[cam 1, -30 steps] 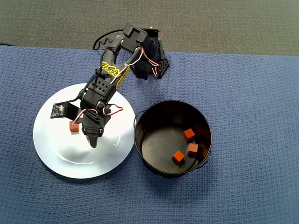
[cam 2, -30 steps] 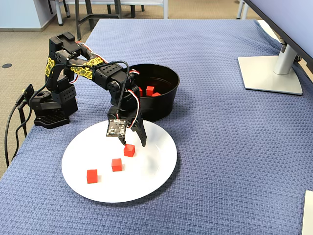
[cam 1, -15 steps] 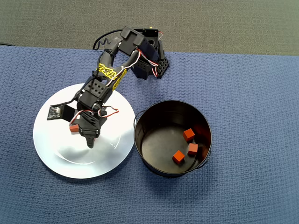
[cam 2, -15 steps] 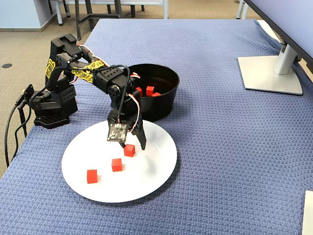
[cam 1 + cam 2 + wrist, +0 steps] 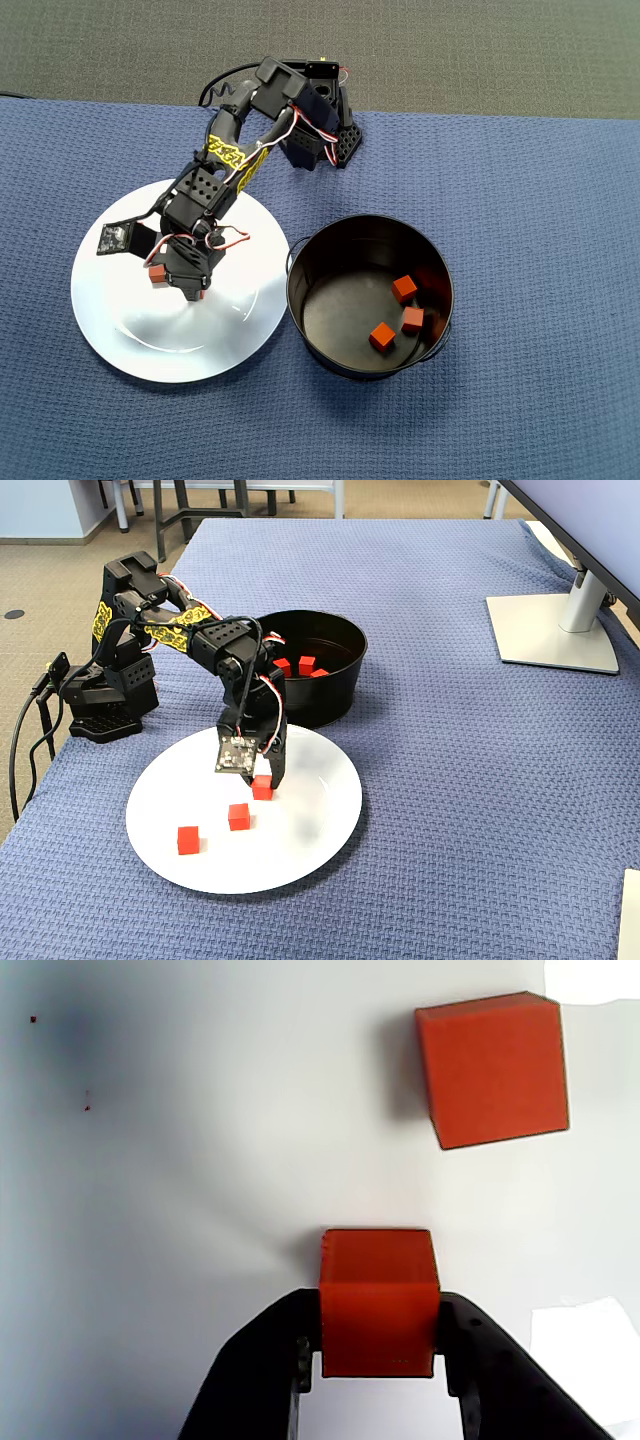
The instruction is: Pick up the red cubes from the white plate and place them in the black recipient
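Observation:
My gripper (image 5: 379,1352) is shut on a red cube (image 5: 378,1298) that rests on the white plate (image 5: 150,1160), with a black finger pressed against each side of it. A second red cube (image 5: 492,1068) lies loose further ahead to the right. In the fixed view the gripper (image 5: 265,783) points down on the held cube (image 5: 262,789); two more cubes (image 5: 238,816) (image 5: 188,840) lie on the plate (image 5: 300,860). The black recipient (image 5: 330,350) stands right of the plate (image 5: 120,330) and holds three cubes (image 5: 404,288) (image 5: 412,320) (image 5: 381,336).
The arm's base (image 5: 100,695) sits on the blue woven cloth behind the plate. A monitor stand (image 5: 555,630) stands at the far right of the fixed view. Open cloth stretches right of the pot (image 5: 345,670).
The gripper shut on the red cube it earlier stood open beside.

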